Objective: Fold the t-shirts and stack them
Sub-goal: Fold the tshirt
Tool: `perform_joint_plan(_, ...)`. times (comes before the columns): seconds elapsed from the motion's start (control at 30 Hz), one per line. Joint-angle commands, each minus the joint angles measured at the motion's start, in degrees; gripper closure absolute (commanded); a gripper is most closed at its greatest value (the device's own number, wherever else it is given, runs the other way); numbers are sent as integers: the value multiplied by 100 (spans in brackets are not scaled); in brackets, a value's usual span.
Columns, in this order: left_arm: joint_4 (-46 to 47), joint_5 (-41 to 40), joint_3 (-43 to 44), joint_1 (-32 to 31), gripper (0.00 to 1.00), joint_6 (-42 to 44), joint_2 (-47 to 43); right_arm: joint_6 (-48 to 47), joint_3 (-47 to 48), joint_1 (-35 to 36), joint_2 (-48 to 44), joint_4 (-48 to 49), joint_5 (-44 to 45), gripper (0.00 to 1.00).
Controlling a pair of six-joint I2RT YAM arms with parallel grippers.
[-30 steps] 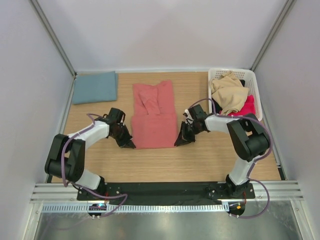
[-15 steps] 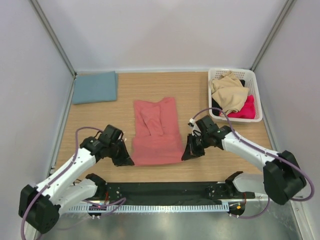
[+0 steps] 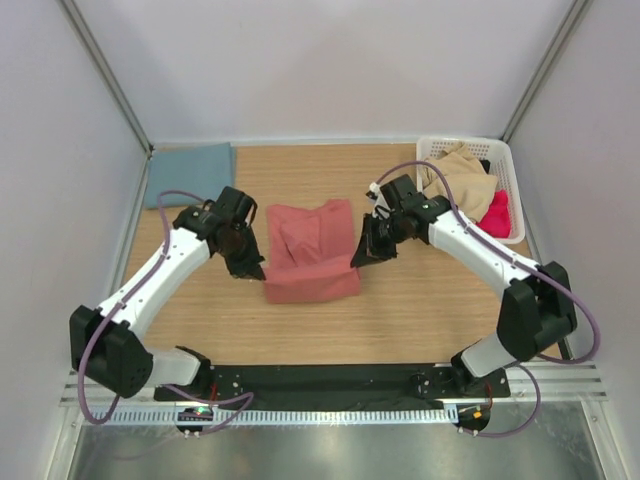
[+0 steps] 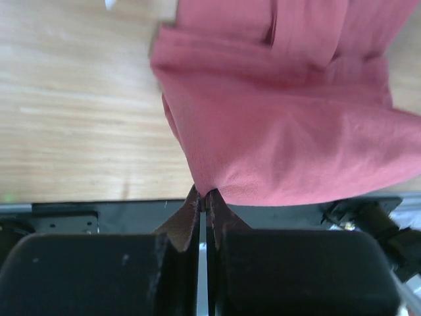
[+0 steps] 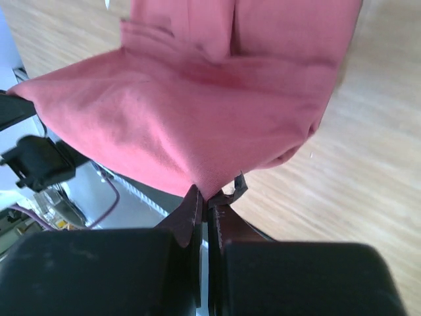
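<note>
salmon-red t-shirt [image 3: 312,280] mid-table, near hem raised over its body | teal-blue t-shirt [image 3: 190,173] folded, far-left corner | step, likely: half-fold | left gripper [image 3: 252,271], right gripper [image 3: 359,259] each pinching a hem corner | next: lay hem toward collar, aligned, then release

no readable text, no labels, no brand marks, no numbers in any view

We count two shirts: one salmon-red t-shirt [image 3: 310,258] at centre, one teal-blue t-shirt [image 3: 190,173] far left. One white basket [image 3: 506,160] far right; inside we make out one beige garment [image 3: 460,186] and one pink garment [image 3: 497,213]. Two grippers: left gripper [image 3: 254,271], right gripper [image 3: 359,260].
</note>
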Motion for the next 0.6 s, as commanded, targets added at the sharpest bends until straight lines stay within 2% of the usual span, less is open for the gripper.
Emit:
perform_joint_plan(0.0,-12,-283,680,368,100,541,386,-273,691,-251,505,-124,-2,99)
perform_joint_plan(0.17,24,-231,1629,843,100,937,1368,-518,1666,-559,1323,-326,-134,99)
perform_joint_plan(0.3,-3,-196,2472,941,100,1219,2073,-616,2491,-726,1921,-484,-301,99)
perform_joint_plan(0.57,-3,-72,3484,1046,100,1316,2971,-589,3451,-911,2800,-652,-494,99)
